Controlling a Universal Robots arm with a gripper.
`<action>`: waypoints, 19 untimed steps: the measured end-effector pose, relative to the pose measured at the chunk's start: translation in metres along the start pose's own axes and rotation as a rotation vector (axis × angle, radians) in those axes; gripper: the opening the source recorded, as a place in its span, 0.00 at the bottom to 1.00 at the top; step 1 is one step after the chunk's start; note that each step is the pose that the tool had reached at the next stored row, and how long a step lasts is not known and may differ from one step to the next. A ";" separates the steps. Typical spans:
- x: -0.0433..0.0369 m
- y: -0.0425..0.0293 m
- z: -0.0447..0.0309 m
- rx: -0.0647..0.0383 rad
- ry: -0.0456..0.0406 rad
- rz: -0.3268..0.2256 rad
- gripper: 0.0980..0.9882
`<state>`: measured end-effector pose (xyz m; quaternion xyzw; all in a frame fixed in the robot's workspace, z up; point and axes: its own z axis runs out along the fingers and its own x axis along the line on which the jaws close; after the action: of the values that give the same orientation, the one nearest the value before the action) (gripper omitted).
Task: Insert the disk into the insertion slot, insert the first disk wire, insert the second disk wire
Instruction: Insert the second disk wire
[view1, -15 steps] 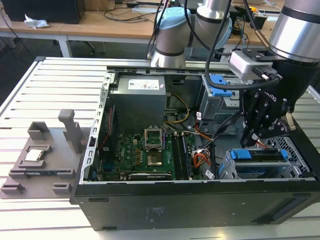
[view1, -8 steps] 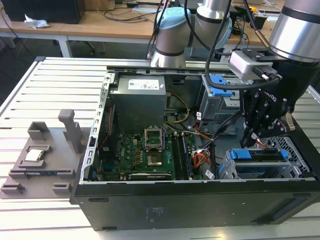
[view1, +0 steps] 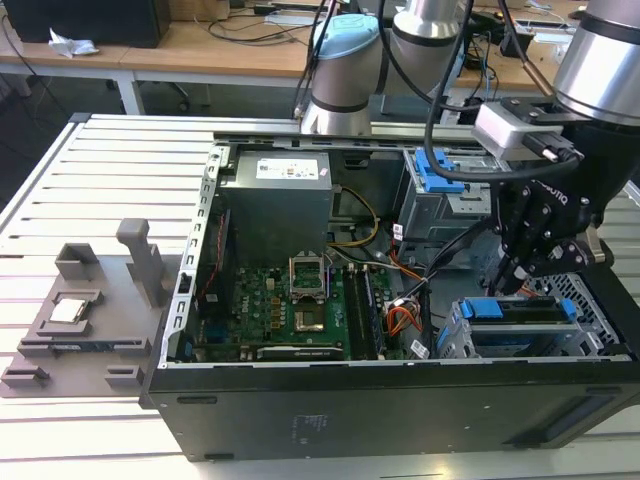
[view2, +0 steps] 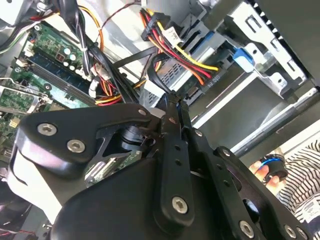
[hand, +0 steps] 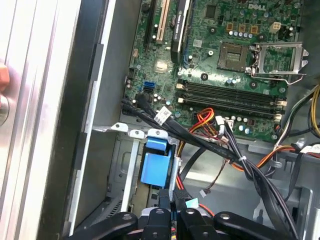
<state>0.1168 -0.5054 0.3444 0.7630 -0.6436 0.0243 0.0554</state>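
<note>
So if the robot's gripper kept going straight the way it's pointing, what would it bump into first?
Probably the black wire connector just past the gripper tips in the second wrist view, with the disk in its blue carrier behind it. Depth is hard to judge.

a green motherboard (view1: 300, 300) fills the open computer case (view1: 380, 410), grey fixture (view1: 90, 310) beside it.

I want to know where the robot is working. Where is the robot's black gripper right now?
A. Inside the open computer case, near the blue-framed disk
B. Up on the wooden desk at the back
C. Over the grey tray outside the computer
A: in the exterior view the gripper hangs inside the open computer case, just above the blue-framed disk, apart from the grey tray.
</note>
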 end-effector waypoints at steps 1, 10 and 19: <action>0.0028 0.0003 0.0004 0.000 -0.0001 0.001 0.05; 0.0132 -0.0003 0.0019 0.000 -0.0147 0.012 0.05; 0.0166 -0.0085 0.0024 -0.001 -0.0335 0.027 0.05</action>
<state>0.1280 -0.5206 0.3434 0.7544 -0.6548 0.0120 0.0445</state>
